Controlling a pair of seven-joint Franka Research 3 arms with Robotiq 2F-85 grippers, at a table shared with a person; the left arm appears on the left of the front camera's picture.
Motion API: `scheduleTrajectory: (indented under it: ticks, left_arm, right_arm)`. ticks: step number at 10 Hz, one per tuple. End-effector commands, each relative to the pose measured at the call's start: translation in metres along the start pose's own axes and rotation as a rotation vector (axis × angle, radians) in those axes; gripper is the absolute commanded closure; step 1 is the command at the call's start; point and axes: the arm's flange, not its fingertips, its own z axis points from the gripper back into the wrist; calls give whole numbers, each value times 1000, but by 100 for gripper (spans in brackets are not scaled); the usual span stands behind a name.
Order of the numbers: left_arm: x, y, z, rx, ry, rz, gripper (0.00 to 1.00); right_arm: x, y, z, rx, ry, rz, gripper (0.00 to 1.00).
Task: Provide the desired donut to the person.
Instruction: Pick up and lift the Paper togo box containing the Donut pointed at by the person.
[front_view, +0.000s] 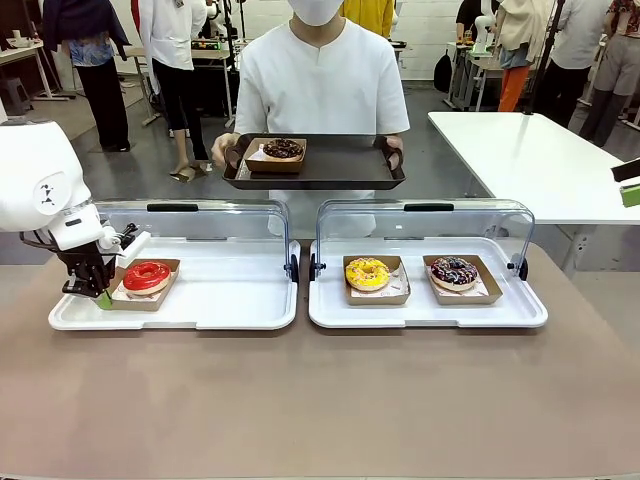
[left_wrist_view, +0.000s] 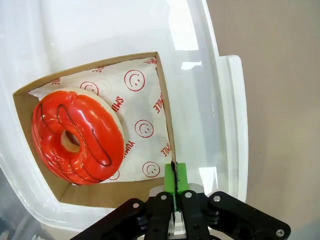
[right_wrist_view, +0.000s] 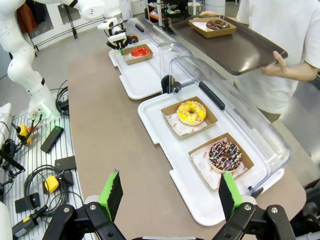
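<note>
Lower left of the front view: the left gripper (front_view: 100, 290) was down at the near-left corner of the left tray (front_view: 230, 300). Its green pads were closed tight on the thin side wall of a cardboard box (front_view: 165, 290). In that box, on smiley-print paper, sat the red donut (front_view: 147, 275), flat and clear of the pads, with the box resting on the tray floor. The tray's clear lid (front_view: 200, 225) stood swung up behind it.

To the right, a second white tray (front_view: 420, 312) had its lid up too and held two boxes side by side. A yellow donut (front_view: 367, 272) was on the left and a dark sprinkled donut (front_view: 454, 271) on the right, each in its own box and well apart from either gripper.

At top centre, the person (front_view: 320, 80) stood across the counter (front_view: 320, 400), holding a dark serving tray (front_view: 340, 165) by both ends. One boxed chocolate donut (front_view: 283, 149) sat at its left end.

In the right wrist view, the right gripper (right_wrist_view: 170, 194) hung above the counter's near edge. Its fingers were spread wide and held nothing.
</note>
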Motion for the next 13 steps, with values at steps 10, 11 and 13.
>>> scheduleTrajectory:
  ticks: [10,11,13]
  left_arm:
    - [34,-109,242,30,35,101,100]
    - [44,-113,262,56,46,112,100]
    - [55,-106,292,91,60,134,100]
  right_arm:
    - [0,-1,-2,4,-24,8,0]
    - [0,-1,-2,4,-24,8,0]
    - [0,-1,-2,4,-24,8,0]
